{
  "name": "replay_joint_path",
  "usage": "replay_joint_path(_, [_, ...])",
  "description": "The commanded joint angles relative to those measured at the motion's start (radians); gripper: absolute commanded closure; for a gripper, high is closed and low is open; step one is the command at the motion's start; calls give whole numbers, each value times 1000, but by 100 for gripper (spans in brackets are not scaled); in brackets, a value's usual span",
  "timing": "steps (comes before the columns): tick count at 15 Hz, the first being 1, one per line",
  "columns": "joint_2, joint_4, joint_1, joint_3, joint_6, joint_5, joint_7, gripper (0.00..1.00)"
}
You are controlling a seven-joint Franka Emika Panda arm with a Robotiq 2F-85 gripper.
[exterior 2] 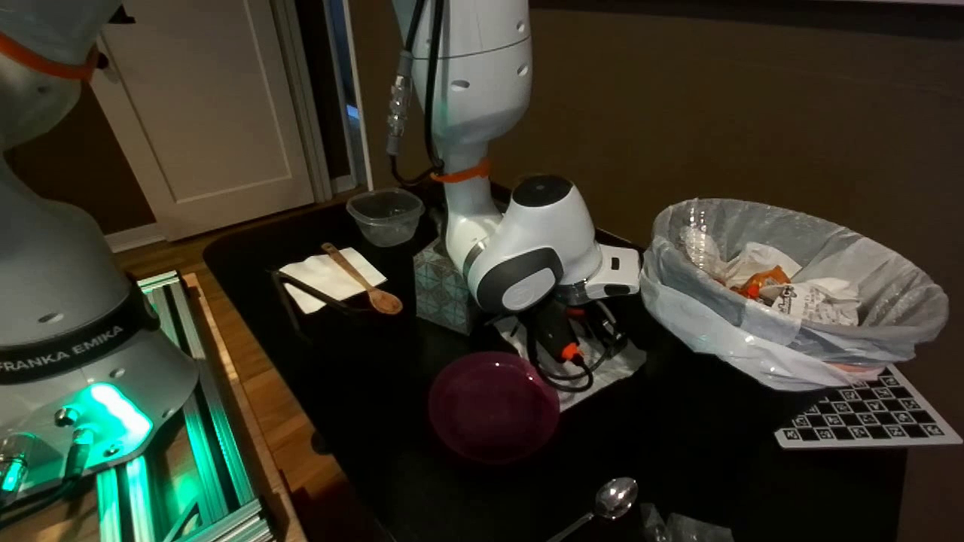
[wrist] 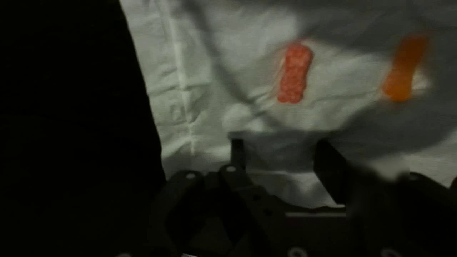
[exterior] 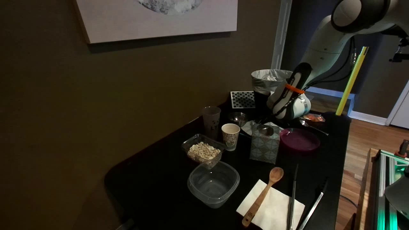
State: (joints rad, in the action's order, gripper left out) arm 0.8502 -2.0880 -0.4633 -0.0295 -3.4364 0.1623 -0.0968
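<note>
In the wrist view my gripper (wrist: 278,151) is open, its two dark fingers apart and nothing visible between them. The fingertips are low over, or touching, a crumpled white sheet (wrist: 214,82); I cannot tell which. A reddish-pink textured piece (wrist: 295,73) lies on the sheet just beyond the fingertips. A blurred orange piece (wrist: 406,69) lies farther to the right. In an exterior view the sheet (exterior 2: 595,380) shows under my wrist, between a purple plate (exterior 2: 493,406) and a lined bin (exterior 2: 753,331). The fingertips are hard to make out in both exterior views.
A patterned tissue box (exterior: 264,145) stands beside the wrist. Nearby are a paper cup (exterior: 230,135), a clear tub (exterior: 213,183), a tray of flakes (exterior: 204,150), a wooden spoon (exterior: 263,195), tongs (exterior: 311,210), a metal spoon (exterior 2: 616,498) and a checkered board (exterior 2: 874,414).
</note>
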Motion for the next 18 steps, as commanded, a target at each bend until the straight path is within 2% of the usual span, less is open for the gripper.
replay_joint_path(1, [9,2,40,33,-41,-21,22,67])
replay_joint_path(3, [1,-7,47,39,-48,-21,24,71])
replay_joint_path(5, [-8,-14,60,51,-53,-26,26,65])
replay_joint_path(10, [-41,-40,92,69,-56,-36,30,78])
replay_joint_path(11, [-49,-45,93,66,-51,-35,31,69])
replay_joint_path(12, [-58,-51,97,66,-48,-36,33,49])
replay_joint_path(15, [-115,-101,95,47,-15,-30,45,28])
replay_joint_path(18, [-185,-161,112,47,78,-41,58,6])
